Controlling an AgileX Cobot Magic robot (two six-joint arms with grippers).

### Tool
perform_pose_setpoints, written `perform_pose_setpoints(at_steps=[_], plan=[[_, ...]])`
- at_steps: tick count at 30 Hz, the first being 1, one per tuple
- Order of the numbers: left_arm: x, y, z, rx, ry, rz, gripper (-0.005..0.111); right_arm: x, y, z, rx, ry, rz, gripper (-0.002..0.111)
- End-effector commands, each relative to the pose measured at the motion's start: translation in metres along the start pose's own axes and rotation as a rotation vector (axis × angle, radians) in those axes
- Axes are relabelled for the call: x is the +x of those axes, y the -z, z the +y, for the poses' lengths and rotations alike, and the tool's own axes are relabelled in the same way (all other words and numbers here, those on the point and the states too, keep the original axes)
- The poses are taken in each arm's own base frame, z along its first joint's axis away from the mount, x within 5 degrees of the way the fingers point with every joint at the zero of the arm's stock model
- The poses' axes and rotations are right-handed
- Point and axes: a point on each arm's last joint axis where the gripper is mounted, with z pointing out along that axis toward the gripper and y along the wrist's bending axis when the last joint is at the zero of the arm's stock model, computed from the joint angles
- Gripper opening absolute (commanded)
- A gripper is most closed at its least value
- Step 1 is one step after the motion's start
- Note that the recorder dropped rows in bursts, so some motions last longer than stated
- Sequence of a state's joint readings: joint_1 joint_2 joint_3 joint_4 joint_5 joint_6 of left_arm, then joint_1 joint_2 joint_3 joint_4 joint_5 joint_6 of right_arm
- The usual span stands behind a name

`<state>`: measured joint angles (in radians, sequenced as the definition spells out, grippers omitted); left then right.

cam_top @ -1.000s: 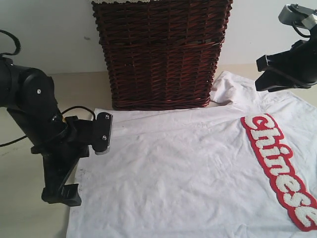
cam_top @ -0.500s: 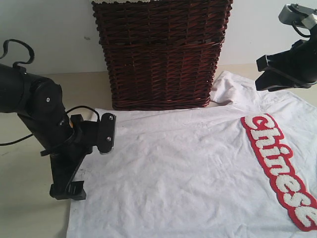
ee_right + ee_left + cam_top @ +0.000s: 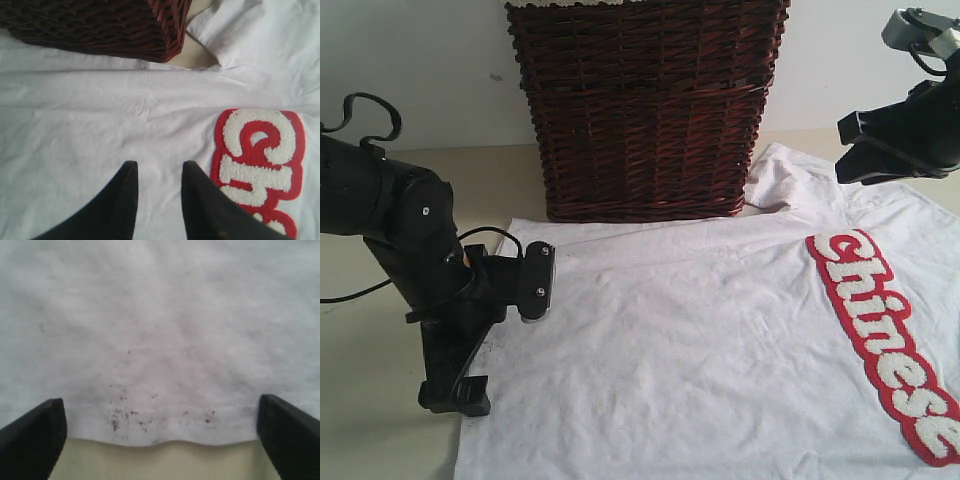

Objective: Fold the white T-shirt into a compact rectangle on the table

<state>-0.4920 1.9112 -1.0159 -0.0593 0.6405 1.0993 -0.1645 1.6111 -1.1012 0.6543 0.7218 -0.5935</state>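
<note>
The white T-shirt (image 3: 700, 330) lies spread flat on the cream table (image 3: 370, 420), its red-outlined "Chinese" lettering (image 3: 885, 345) at the right. My left gripper (image 3: 452, 395) points down at the shirt's left hem. In the left wrist view it (image 3: 160, 440) stands wide open, one finger on each side of the speckled hem (image 3: 160, 417), with bare table (image 3: 160, 465) just beyond. My right gripper (image 3: 843, 152) hovers high over the shirt's upper right. Its fingers (image 3: 125, 200) are apart with nothing between them (image 3: 157, 167), beside the lettering (image 3: 257, 160).
A tall dark wicker basket (image 3: 645, 110) stands at the back, touching the shirt's far edge, and shows again in the right wrist view (image 3: 100, 25). A sleeve (image 3: 785, 180) lies bunched beside the basket's right corner. A pale wall rises behind.
My left arm has swung a little to the right and lowered toward the shirt's left hem. The right arm and the shirt have not moved.
</note>
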Motion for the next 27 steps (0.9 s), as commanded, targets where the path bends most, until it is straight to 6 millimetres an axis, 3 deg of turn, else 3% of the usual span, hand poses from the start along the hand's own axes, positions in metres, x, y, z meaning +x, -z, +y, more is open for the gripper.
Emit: perform_pose_setpoints(at_steps=[1,7,15,27], plan=[[0.003,-0.003,-0.003,0.045,0.010,0.027,0.105,-0.001,0.004,0.002,0.000,0.029,-0.003,0.031],[0.006,-0.002,-0.009,0.107,0.004,0.059,0.105,-0.001,0.004,0.002,-0.001,0.029,-0.001,0.031],[0.002,0.010,-0.004,0.033,0.016,0.011,0.105,-0.001,0.004,0.002,-0.001,0.029,-0.001,0.031],[0.002,0.003,-0.004,0.041,0.025,0.006,0.105,-0.001,0.004,0.002,-0.002,0.029,0.000,0.031]])
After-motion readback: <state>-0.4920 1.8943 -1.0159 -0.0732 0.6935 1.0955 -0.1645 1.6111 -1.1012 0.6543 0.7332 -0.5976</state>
